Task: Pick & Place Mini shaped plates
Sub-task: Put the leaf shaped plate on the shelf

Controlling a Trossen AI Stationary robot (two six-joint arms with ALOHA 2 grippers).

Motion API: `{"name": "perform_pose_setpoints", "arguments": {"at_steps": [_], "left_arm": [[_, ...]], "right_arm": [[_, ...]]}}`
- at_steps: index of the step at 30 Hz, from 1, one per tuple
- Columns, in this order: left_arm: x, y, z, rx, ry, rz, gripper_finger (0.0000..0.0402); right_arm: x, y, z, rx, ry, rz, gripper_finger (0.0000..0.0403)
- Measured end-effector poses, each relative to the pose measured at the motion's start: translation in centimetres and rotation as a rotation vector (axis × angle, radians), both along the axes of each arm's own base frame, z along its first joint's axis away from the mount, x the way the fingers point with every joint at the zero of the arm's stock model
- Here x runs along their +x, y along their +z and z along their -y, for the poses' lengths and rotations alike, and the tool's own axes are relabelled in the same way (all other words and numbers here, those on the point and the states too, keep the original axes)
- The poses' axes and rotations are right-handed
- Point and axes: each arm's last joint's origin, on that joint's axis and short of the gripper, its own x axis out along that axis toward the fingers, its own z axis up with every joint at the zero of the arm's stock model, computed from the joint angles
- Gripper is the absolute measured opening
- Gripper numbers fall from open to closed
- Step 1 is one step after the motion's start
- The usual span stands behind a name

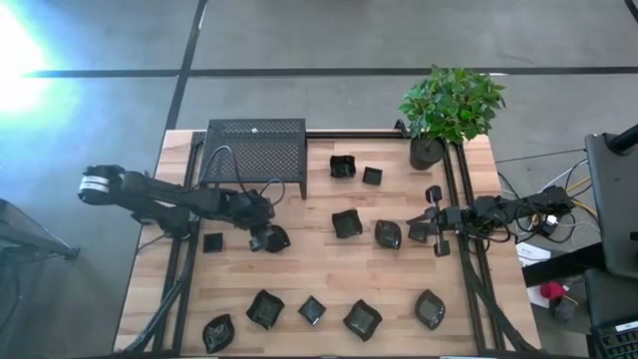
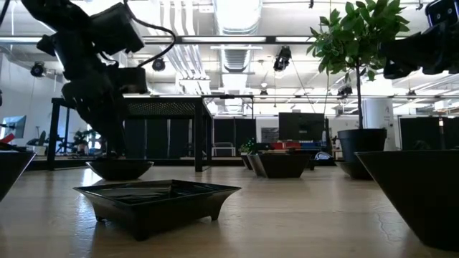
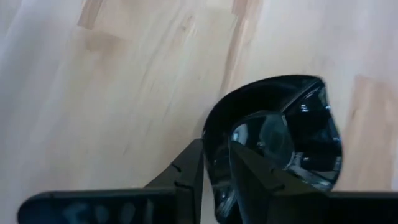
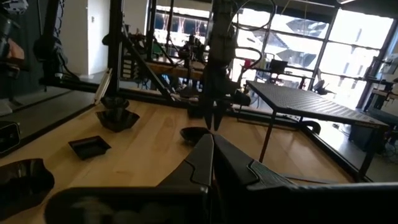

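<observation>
Several tiny glossy black plates lie scattered on the wooden table, among them a square one and a leaf-shaped one. My left gripper is part open around the rim of a rounded plate in front of the perforated stand; the same plate fills the left wrist view. In the low view the left gripper comes down onto that plate. My right gripper is shut and holds nothing; it hovers near the right rail, pointing toward the table's left. My left gripper has the rounded plate's rim between its two part-open fingers, one finger outside the wall and the other inside the bowl. The fingers come from above, pointing down. In the low view the plate's base appears to sit on the table.
A black perforated stand occupies the far left of the table, and a potted plant the far right corner. Black rails run along both sides. A row of plates lines the near edge. Bare wood lies mid-table.
</observation>
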Motion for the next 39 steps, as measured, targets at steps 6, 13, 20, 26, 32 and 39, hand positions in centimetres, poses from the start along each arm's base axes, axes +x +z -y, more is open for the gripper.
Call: {"name": "perform_pose_setpoints", "arguments": {"at_steps": [6, 13, 20, 26, 32, 39], "left_arm": [[0.4, -1.2, 0.0, 0.001, 0.003, -0.056, 0.0071], [0.8, -2.0, 0.1, -0.038, 0.002, -0.074, 0.0071], [1.0, -2.5, 0.1, -0.056, 0.025, -0.095, 0.0067], [1.0, -2.4, 0.2, -0.092, 0.04, -0.088, 0.0012], [0.9, -2.1, 0.3, -0.142, 0.068, -0.074, 0.0001], [0.8, 0.7, 0.3, -0.164, 0.086, -0.034, 0.0]], "right_arm": [[0.0, 0.0, 0.0, -0.001, 0.0, -0.003, 0.0008], [0.0, 0.0, 0.0, -0.001, 0.0, -0.003, 0.0008], [0.0, 0.0, 0.0, -0.001, 0.001, -0.003, 0.0008], [0.0, 0.0, 0.0, -0.001, 0.0, -0.003, 0.0008], [0.0, 0.0, 0.0, -0.001, 0.0, -0.003, 0.0008], [0.0, 0.0, 0.0, -0.001, 0.0, -0.004, 0.0008]]}}
